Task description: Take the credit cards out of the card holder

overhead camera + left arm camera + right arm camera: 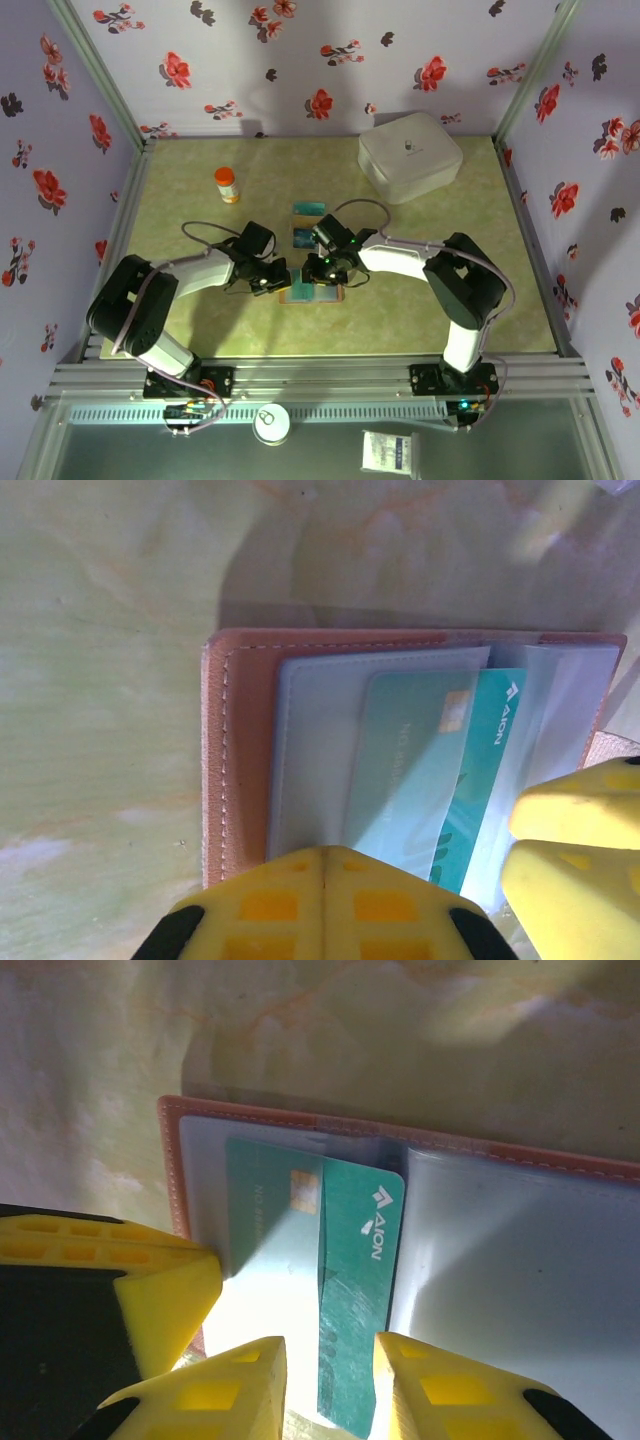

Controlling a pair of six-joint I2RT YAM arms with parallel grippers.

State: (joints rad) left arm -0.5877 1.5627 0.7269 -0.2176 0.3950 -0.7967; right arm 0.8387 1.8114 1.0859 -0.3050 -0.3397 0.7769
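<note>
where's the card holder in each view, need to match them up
top external: card holder just below picture centre, lying open.
left wrist: centre to right, brown stitched edge on the left.
right wrist: across the middle, brown edge along top and left.
shared landmark: the teal card half out of its sleeve, in both wrist views.

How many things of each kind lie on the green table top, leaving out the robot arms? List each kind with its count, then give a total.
Credit cards: 3 (two lying loose, one teal card partly in the holder)
Card holder: 1
Orange bottle: 1
White box: 1
Total: 6
</note>
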